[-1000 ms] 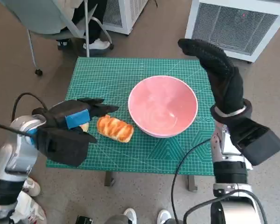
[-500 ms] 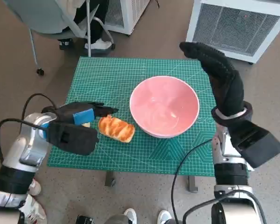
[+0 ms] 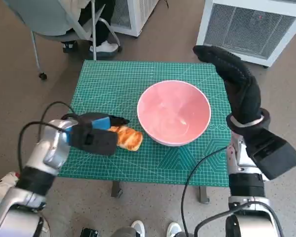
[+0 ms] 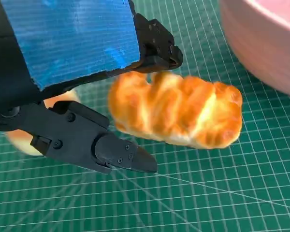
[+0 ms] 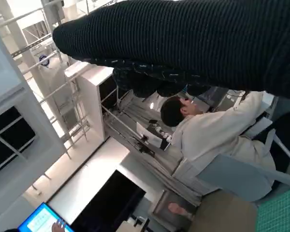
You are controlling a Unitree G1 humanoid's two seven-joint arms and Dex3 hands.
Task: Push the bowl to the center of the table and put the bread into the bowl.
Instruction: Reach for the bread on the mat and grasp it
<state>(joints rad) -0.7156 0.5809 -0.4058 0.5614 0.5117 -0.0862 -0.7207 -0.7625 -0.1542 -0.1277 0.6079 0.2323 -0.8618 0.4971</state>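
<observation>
Our left hand (image 3: 95, 134), fingers (image 4: 111, 150) spread around the bread (image 4: 176, 116) at lower left, grasps nothing, and our right hand (image 3: 234, 81) hangs released at upper right.

The left hand (image 3: 91, 134) is black plastic with visible screws and blue tape over its back. The right hand (image 3: 237, 86) wears a black knitted glove. Both forearms are pale, trailing black cables.

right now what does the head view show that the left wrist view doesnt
Only the head view shows the right hand raised beside the table, the whole pink bowl, a chair and the floor. Only the left wrist view shows, close up, the left hand's fingers either side of the bread, with a pale round thing behind them. Both show the left hand, the bread, the bowl and the green mat.
</observation>
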